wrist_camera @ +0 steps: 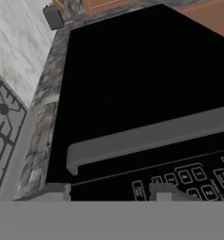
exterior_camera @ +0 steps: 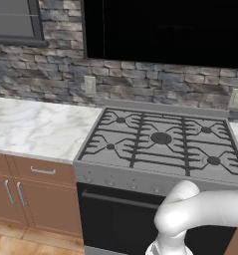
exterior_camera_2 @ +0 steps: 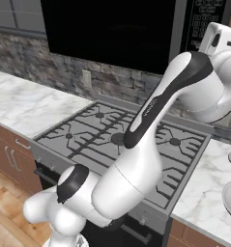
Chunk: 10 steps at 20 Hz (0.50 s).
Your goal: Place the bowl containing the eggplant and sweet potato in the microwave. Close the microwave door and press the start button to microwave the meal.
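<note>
Black over-range microwave (exterior_camera: 165, 30) seen along top of left base view, door (wrist_camera: 132, 84) shut; keypad (wrist_camera: 193, 180) at lower right of hand view. Gripper (wrist_camera: 108, 193) at keypad, jaws partly apart, nothing grasped. Risk: wrong key pressed if fingertips (wrist_camera: 162, 191) misaligned.

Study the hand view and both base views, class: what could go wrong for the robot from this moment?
1. The gripper sits very close to the keypad with its fingertips spread apart; a push now could land on the wrong key rather than start.
2. The door handle lies just beside the keypad, so a fingertip may snag on it.
3. The microwave door looks closed, hiding the cavity, so whether the bowl is inside cannot be confirmed.
</note>
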Tool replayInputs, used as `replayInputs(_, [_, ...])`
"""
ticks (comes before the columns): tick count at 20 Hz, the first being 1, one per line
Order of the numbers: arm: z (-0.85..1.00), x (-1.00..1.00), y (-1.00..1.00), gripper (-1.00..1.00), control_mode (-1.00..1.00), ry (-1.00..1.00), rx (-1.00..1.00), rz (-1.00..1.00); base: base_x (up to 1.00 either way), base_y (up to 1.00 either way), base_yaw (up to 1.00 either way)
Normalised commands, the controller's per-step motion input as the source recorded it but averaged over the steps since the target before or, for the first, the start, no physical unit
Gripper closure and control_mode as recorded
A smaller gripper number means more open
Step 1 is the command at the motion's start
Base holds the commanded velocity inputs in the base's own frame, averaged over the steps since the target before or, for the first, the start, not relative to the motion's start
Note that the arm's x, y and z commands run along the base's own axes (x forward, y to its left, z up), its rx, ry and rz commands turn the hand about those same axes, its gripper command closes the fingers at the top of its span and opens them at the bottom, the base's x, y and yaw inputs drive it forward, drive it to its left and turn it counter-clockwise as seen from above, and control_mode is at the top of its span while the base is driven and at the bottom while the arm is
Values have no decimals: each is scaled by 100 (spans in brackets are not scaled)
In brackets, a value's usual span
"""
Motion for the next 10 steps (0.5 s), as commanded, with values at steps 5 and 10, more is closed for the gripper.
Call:
replayInputs(5, [0, 0, 0, 100, -100, 0, 0, 0, 0, 0, 0])
replayInputs(10, [0, 10, 0, 100, -100, 0, 0, 0, 0, 0, 0])
